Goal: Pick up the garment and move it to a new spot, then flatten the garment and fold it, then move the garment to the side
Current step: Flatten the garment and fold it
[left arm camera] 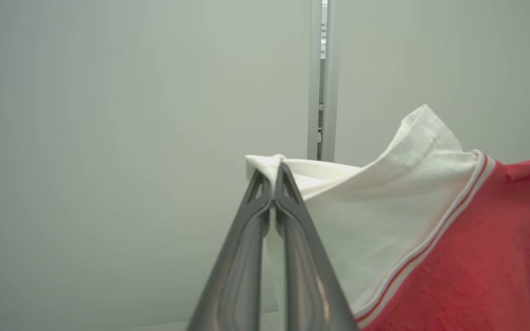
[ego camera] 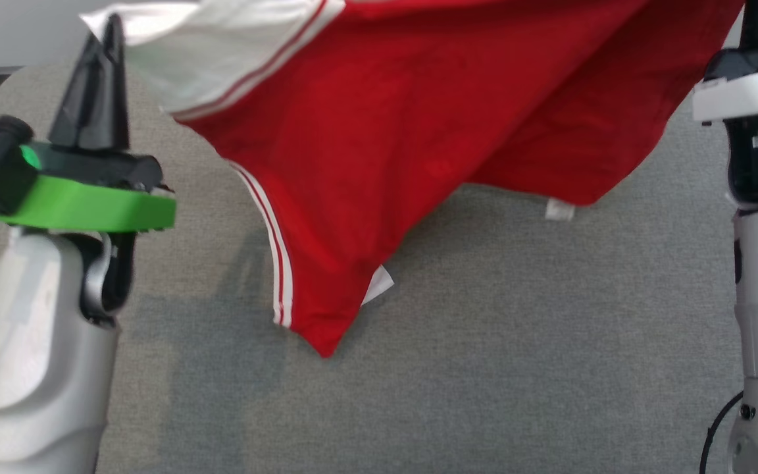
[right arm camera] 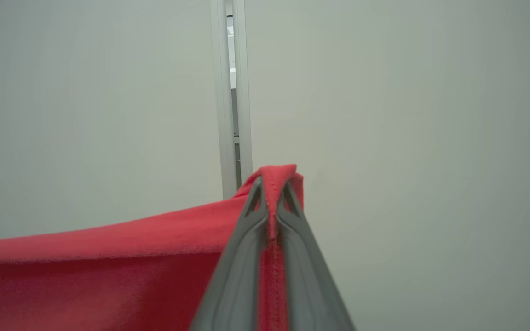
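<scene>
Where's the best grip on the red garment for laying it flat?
Probably two far-apart edges, as held now: left gripper shut on the white sleeve hem, right gripper on a red edge fold. Come edge-on, jaws straddling the hem; the garment hangs spread between them.

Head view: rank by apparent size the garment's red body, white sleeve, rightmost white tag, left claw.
1. red body
2. white sleeve
3. left claw, which is nearer the camera, so its size is flattered
4. white tag
</scene>
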Motion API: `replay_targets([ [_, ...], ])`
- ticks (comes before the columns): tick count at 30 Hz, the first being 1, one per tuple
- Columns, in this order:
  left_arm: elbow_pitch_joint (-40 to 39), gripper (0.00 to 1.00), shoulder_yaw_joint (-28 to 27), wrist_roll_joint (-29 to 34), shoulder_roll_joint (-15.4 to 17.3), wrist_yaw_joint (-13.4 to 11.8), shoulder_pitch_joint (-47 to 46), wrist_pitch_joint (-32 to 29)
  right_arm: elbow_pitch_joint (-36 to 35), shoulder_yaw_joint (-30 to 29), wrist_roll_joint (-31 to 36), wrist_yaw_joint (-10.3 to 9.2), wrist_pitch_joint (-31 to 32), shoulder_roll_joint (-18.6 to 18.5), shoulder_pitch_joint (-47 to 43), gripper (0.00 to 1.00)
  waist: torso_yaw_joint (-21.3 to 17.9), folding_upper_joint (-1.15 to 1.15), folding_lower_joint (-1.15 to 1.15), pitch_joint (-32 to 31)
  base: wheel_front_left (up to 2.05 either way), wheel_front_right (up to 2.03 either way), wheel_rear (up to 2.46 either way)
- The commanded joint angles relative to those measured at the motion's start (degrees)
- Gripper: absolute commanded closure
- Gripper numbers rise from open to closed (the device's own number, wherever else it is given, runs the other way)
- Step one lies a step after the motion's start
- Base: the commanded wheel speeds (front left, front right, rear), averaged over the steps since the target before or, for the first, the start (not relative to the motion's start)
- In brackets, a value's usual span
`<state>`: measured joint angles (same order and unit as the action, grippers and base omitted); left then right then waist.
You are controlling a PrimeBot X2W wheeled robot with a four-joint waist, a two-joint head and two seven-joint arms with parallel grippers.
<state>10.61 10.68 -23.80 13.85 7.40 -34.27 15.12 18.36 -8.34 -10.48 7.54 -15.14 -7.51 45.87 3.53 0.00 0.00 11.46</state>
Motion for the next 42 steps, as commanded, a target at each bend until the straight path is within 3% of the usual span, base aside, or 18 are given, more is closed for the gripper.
replay_targets([
  [1,-0.83,1.0,-1.43,0.91,0.88,0.12,-2.27,0.03,-1.2,0.26,0.2,-0.12,0.02,0.0,1.28,1.0,-0.44,0.0,0.0,0.79,0.0,0.0,0.0],
  [6,-2.92,1.0,-4.83,2.19,0.68,0.11,-2.26,0.03,-2.36,0.66,-0.44,-0.12,0.02,0.8,0.6,1.0,-0.3,0.0,0.0,0.43,0.0,0.0,0.0],
  [12,-1.48,1.0,-4.45,1.8,0.86,0.0,2.93,0.03,-2.35,0.07,-1.55,-0.12,0.02,0.72,-5.83,1.0,-0.18,0.0,0.0,-1.27,0.0,0.0,0.0],
  [18,-2.12,1.0,-4.58,2.87,2.58,-0.01,3.53,0.03,-3.79,-0.38,-2.81,-0.12,0.02,-1.16,-7.7,1.0,-0.71,0.0,0.0,-3.94,0.0,0.0,0.0],
  [31,-3.08,1.0,-2.06,4.99,7.7,-0.01,-4.35,0.03,-4.57,4.61,-5.47,-0.12,1.77,-7.41,-2.02,1.0,-2.12,0.0,0.0,-10.59,0.0,0.0,0.0],
  [36,-1.32,1.0,-1.14,4.02,9.09,-0.01,-9.56,0.01,-5.97,6.37,-5.33,-0.12,4.9,-9.87,1.34,1.0,-1.88,0.0,0.0,-8.87,0.0,0.0,0.0],
  [42,2.63,1.0,2.31,3.64,11.15,-0.01,-17.69,-0.19,-5.81,9.57,-2.61,-0.12,8.24,-10.89,8.0,1.0,-2.09,0.0,0.0,-2.21,0.0,0.0,0.0],
])
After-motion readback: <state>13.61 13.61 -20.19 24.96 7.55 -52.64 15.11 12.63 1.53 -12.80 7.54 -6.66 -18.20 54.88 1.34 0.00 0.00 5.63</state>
